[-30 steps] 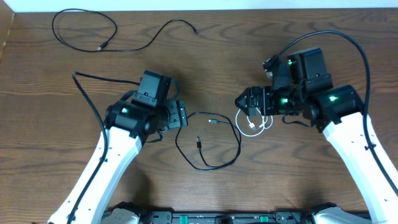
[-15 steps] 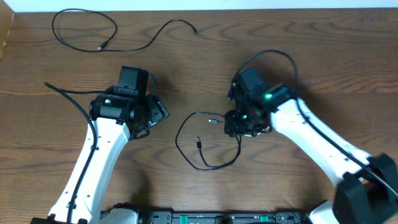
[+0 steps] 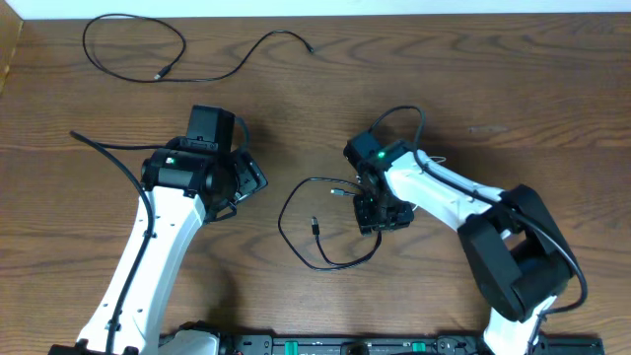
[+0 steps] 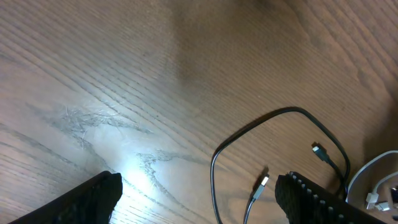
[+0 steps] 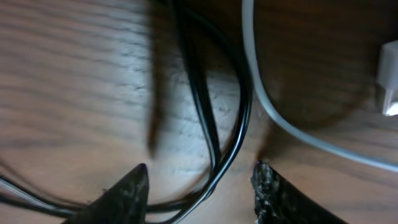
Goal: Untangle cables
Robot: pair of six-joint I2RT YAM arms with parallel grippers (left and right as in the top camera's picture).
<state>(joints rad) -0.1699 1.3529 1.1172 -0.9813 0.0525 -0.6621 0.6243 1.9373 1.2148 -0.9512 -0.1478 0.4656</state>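
Overhead: the left gripper [image 3: 248, 179] hovers left of a looped black cable [image 3: 281, 225] in the middle of the table [image 3: 513, 79]. The right gripper [image 3: 382, 213] sits at the loop's right side. A second black cable [image 3: 274, 34] lies well apart at the far edge.

Left wrist: the fingers are wide apart and empty.

Right wrist: the fingers are apart, straddling black strands. A white cable [image 5: 250, 56] lies just beside.

Two robot arms, each built from smooth white tubular links and black joint housings. The left arm [image 3: 148, 256] carries a boxy black camera module [image 3: 212, 126] and a small green light [image 3: 179, 151], and a thick black cord [image 3: 104, 148] runs to it. The right arm [image 3: 439, 189] has a second green light [image 3: 380, 155] and a looping black cord [image 3: 399, 108]. The left gripper [image 4: 198, 186] and right gripper [image 5: 199, 174] have dark, rough-textured fingertips
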